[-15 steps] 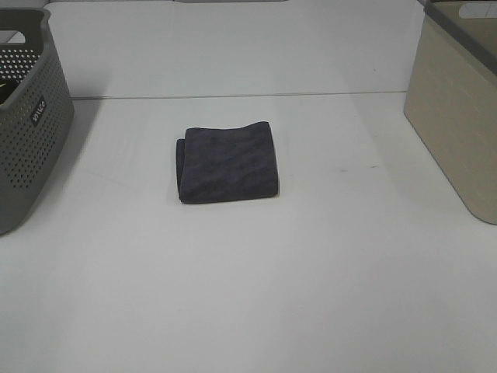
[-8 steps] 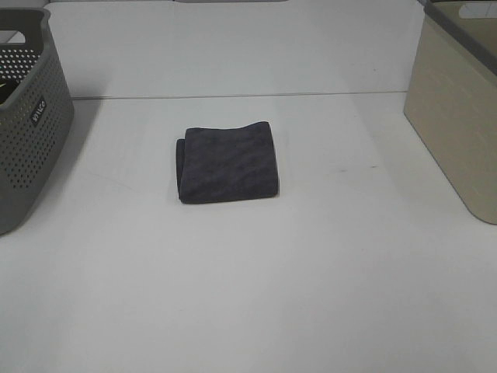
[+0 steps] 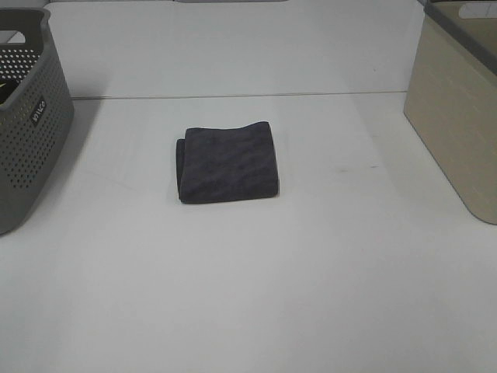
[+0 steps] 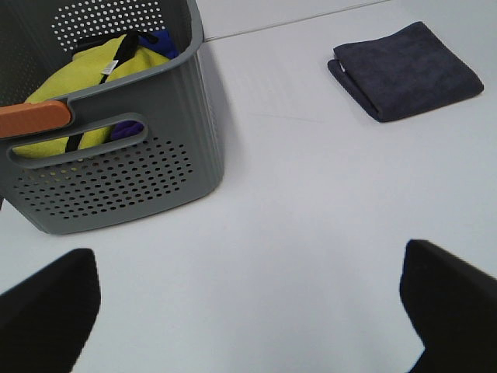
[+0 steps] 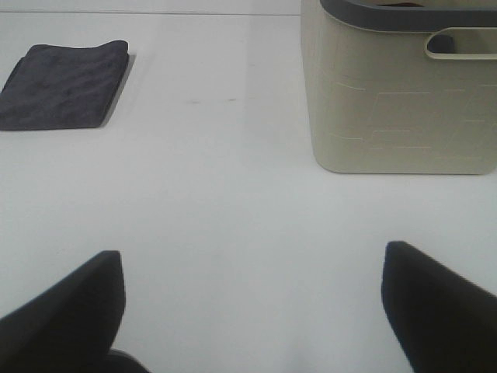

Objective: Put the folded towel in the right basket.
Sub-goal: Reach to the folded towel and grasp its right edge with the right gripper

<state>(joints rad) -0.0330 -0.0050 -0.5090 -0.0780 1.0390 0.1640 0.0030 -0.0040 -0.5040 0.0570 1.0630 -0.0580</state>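
Observation:
A dark grey folded towel (image 3: 228,163) lies flat in the middle of the white table; it also shows in the left wrist view (image 4: 404,71) and the right wrist view (image 5: 64,85). The beige right basket (image 3: 458,101) stands at the table's right edge, and shows in the right wrist view (image 5: 400,93). Neither arm shows in the high view. My left gripper (image 4: 248,311) is open and empty, far from the towel. My right gripper (image 5: 252,311) is open and empty, with the towel and basket ahead of it.
A grey perforated basket (image 3: 27,116) stands at the left edge; in the left wrist view (image 4: 109,124) it holds yellow and blue cloth. The white tabletop (image 3: 256,295) stretches around the towel.

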